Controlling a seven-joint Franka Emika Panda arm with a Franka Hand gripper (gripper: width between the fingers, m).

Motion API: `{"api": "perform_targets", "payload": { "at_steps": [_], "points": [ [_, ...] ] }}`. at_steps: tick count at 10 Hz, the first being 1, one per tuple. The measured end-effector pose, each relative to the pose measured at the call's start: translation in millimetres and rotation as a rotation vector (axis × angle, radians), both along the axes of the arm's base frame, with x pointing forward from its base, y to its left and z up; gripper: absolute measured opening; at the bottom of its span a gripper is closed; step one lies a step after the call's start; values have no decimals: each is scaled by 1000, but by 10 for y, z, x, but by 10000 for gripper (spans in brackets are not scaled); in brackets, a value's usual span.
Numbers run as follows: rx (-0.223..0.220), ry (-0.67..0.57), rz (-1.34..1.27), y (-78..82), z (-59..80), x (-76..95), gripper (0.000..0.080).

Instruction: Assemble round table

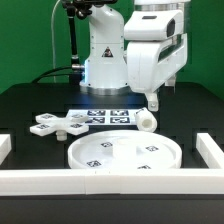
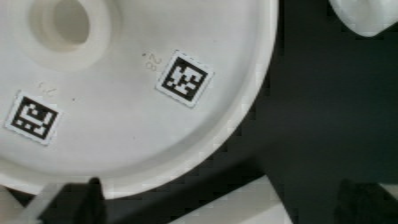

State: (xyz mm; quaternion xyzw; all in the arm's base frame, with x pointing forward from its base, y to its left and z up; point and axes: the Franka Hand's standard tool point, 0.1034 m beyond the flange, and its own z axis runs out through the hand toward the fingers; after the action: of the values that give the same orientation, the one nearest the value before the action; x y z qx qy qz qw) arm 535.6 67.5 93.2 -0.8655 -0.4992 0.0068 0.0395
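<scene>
Found the round disc [image 1: 125,153] lying flat and rim-up on the black table [image 1: 30,100]: white, glossy, several black-and-white square tags on its face, and pierced near the middle, going by the wrist view. Judged the work to be at an early step, since no part was joined to another. Spotted the leg [image 1: 146,121] just behind the disc toward the exterior view's right, short, cylindrical, seemingly tipped on its side; could not tell whether it touched the rim. Spotted the cross-shaped foot piece [image 1: 55,125] behind the disc toward the exterior view's left, flat, tagged, clear of the rim. Placed the marker board [image 1: 105,117] behind the disc, between those two. Caught the gripper [image 1: 152,100] hanging above the disc's right edge, well away from the leg. Made out both dark fingers [image 2: 71,198] in the wrist view, spread wide from each other, with nothing clasped between, only disc, table and a white border bar's end showing in the gap. Took the step in hand to be the reach for the disc. Reckoned the next move called for a short move over the disc, fingers still open. Noted white border bars [image 1: 110,182] in front of the disc and at both its sides, and the arm's base [image 1: 105,60] well behind it.
</scene>
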Motion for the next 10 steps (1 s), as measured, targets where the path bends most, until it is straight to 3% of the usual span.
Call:
{"api": "perform_targets", "payload": {
  "at_steps": [4, 8, 10],
  "points": [
    [9, -13, 46, -68, -28, 18, 650],
    [5, -58, 145, -559, -300, 115, 650],
    [9, -48, 135, -681, -425, 113, 650]
  ]
}}
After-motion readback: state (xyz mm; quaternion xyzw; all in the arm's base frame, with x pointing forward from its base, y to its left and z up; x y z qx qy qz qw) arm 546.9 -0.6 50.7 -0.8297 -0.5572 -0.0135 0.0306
